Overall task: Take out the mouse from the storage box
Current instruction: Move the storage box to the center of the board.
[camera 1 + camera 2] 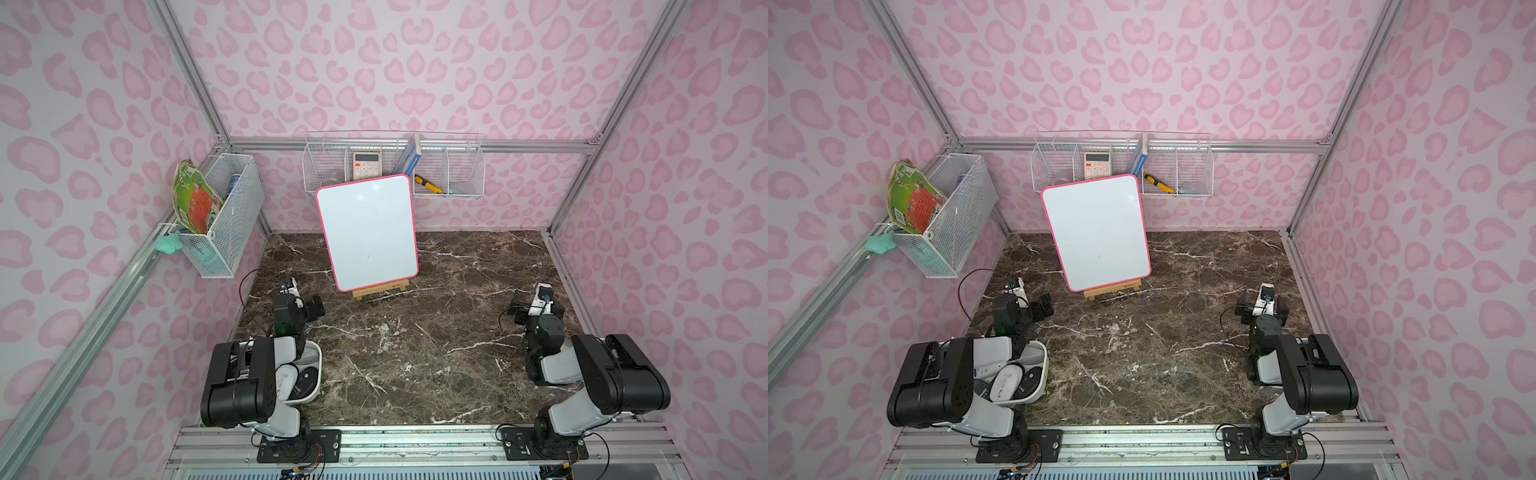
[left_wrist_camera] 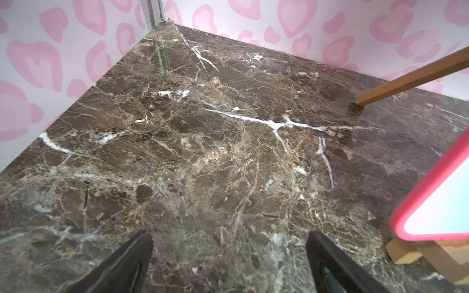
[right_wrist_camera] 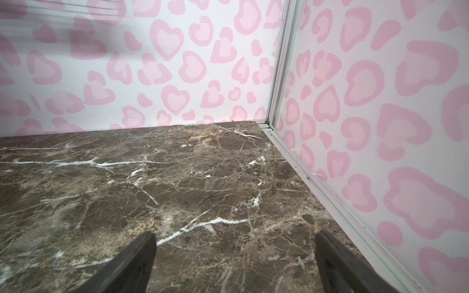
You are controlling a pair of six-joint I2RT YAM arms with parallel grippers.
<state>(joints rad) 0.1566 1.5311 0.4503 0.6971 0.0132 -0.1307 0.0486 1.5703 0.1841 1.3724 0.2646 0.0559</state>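
— White plastic tub at the near left of the marble tabletop (image 1: 415,353): that is the storage box (image 1: 1044,372), half hidden under the left arm (image 1: 934,382).
— And the mouse?
— Inside it. In both top views I make out a white mouse (image 1: 1005,383) lying against a dark mouse (image 1: 1030,380). There may be more beneath the arm, but I cannot tell.
— How would it handle?
— Light, I judge. It has a rigid shell, smooth and rounded on top, so it would be slippery from above. Pinch it across its narrower flanks, low down. The white one seems to lie uppermost and looks the easier pick.
— Fragile?
— Hardly, though the buttons and wheel want no hard squeeze. The dark neighbour crowds one side, so a finger has little room there.
— The claws?
— Left gripper (image 2: 228,238) gapes wide and empty over bare marble, beyond the box and near the whiteboard (image 2: 436,203). Right gripper (image 3: 234,237) is likewise spread and holds nothing, well apart from the box, by the right wall.
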